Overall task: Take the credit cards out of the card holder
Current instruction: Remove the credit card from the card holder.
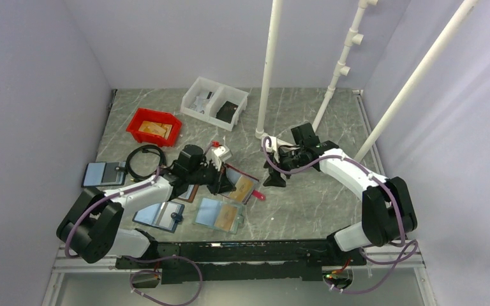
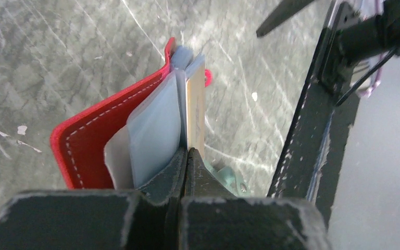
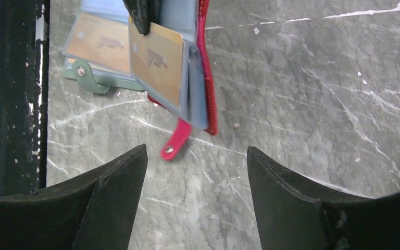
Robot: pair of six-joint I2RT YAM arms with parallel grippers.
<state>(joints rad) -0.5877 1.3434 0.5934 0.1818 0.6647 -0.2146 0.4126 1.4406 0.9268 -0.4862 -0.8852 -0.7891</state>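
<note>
1. Centrally, the holder point(image 2: 94, 135) is held up open, its red cover on one side and its inner leaves fanned. The pink-red tab point(image 3: 174, 141) dangles below it. Whether its low edge touches the worktop point(image 1: 306, 204) cannot be told.
2. Left jaws: fully closed, pinching the holder at the edge of its inner leaves, between a blue-grey sleeve point(image 2: 153, 130) and the tan card point(image 3: 156, 62).
3. Right jaws: wide apart, holding nothing and touching nothing. They point at the holder from its tab side, near it but clearly apart.
4. The card sits in the outermost clear sleeve, on the side of the holder facing the right jaws. Whether any edge of it stands proud of the sleeve cannot be told.
5. Step in hand (judged): the right jaws draw the card out while the left jaws steady the holder.
6. To do it well (judged):
   - bring the right jaws to the card's free edge, one finger on each face;
   - close on the card alone, not on the sleeve or the tab;
   - pull straight along the sleeve's mouth, since a skewed pull would likely jam the card or drag the whole holder;
   - keep the left pinch firm, because the leaves are thin and may slip.
7. A teal holder point(image 1: 219, 215) lies flat near the holder, on the side toward the arm bases, and has no part in this step.
</note>
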